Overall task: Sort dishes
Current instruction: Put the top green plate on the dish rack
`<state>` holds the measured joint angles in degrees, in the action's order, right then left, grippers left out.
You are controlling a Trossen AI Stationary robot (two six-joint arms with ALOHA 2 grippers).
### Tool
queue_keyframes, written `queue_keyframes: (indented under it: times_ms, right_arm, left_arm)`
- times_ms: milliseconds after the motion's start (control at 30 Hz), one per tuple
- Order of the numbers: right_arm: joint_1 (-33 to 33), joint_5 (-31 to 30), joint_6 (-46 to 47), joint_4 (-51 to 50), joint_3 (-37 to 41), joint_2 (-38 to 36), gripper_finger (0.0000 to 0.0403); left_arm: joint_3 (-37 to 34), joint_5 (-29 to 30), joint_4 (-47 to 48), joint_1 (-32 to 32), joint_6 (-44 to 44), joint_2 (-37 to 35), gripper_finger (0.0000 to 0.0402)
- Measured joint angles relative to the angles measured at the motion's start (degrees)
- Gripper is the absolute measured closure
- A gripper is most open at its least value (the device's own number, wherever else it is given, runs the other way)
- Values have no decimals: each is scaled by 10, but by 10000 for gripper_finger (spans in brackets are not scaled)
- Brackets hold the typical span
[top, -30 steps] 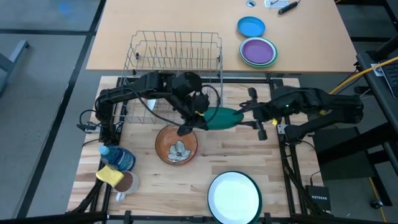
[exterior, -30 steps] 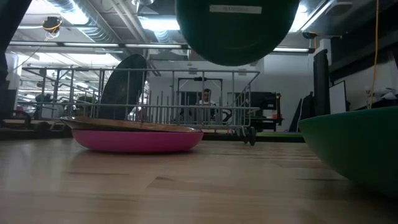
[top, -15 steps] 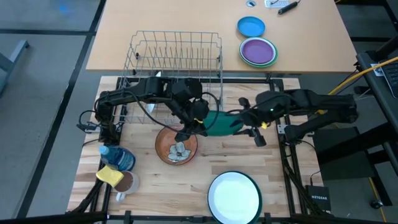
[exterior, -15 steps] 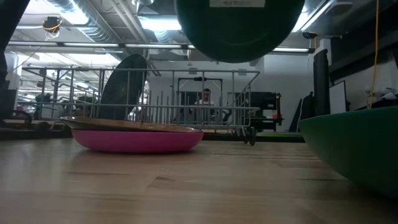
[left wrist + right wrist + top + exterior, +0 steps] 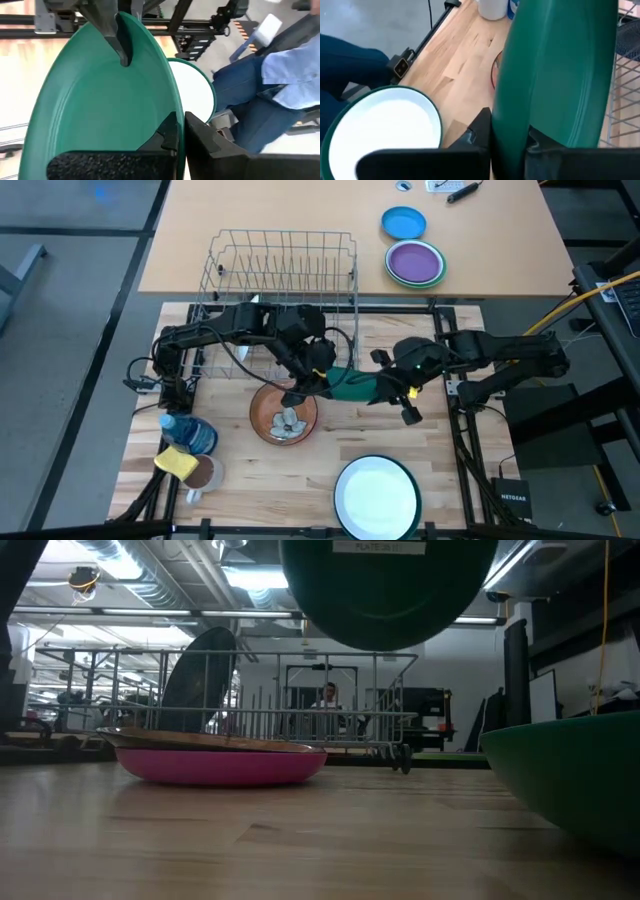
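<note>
A green plate (image 5: 352, 377) hangs on edge above the middle of the table, its underside (image 5: 385, 590) facing the near edge. My left gripper (image 5: 312, 375) is shut on its left rim and my right gripper (image 5: 385, 387) on its right rim. Below and to the left, a brown dish (image 5: 284, 415) rests in a pink bowl (image 5: 220, 765) on the table. A large white green-rimmed plate (image 5: 376, 497) lies flat at the near edge. A dark plate (image 5: 200, 670) stands in the wire rack (image 5: 285, 265). My left gripper pinches the green plate's rim (image 5: 176, 107), with one finger (image 5: 167, 134) on the inner face and the other on the underside. It comes from the table's left. The plate is clear of the table and stands steeply on edge. My right gripper pinches the opposite rim (image 5: 510, 117) between its two fingers, one on each face. It comes from the table's right. One of its fingers (image 5: 120, 42) shows on the inner face in the left wrist view.
A bright-blue dish (image 5: 403, 223) and a purple dish (image 5: 415, 263) lie on the far table. A blue bottle (image 5: 195, 435), a yellow sponge (image 5: 177, 462) and a white mug (image 5: 205, 473) stand at the near left. A person's legs (image 5: 260, 110) show beyond the near edge.
My right gripper has moved toward the table's left, up to the green plate, and taken hold of its right rim. My left gripper has kept its hold, and the plate has stayed lifted.
</note>
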<state>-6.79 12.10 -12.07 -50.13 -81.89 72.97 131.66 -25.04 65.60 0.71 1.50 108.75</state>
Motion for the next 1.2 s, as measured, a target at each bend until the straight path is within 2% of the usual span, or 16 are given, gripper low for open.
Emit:
queue_keyframes:
  times_ms: [233, 300, 400, 500, 667, 833, 1000, 1100, 1200]
  right_arm:
    - [0, -3, 8, 14, 0, 0, 379]
    - [1, -11, 7, 12, 0, 0, 379]
    - [1, -35, 12, 5, 0, 0, 379]
    - [2, -62, 33, -1, 1, 0, 379]
    - [9, -142, 47, 5, 1, 1, 379]
    - [72, -143, 61, 26, 1, 1, 379]
    - [172, -112, 62, 107, 1, 1, 379]
    - [245, -44, 64, 195, 1, 5, 379]
    - [325, 48, 114, 309, 1, 22, 379]
  left_arm:
    - [0, 21, -16, 0, 0, 0, 352]
    - [0, 55, -29, 1, -5, 0, 333]
    - [0, 149, -41, 4, -28, 0, 304]
    - [0, 212, -40, 13, 6, 0, 283]
    - [0, 228, -32, 39, 78, -14, 269]
    - [2, 246, -25, 68, 55, -48, 268]
    - [2, 313, 19, 87, 43, -95, 267]
    - [2, 369, 45, 89, 37, -124, 267]
    - [2, 414, 64, 89, 21, -148, 267]
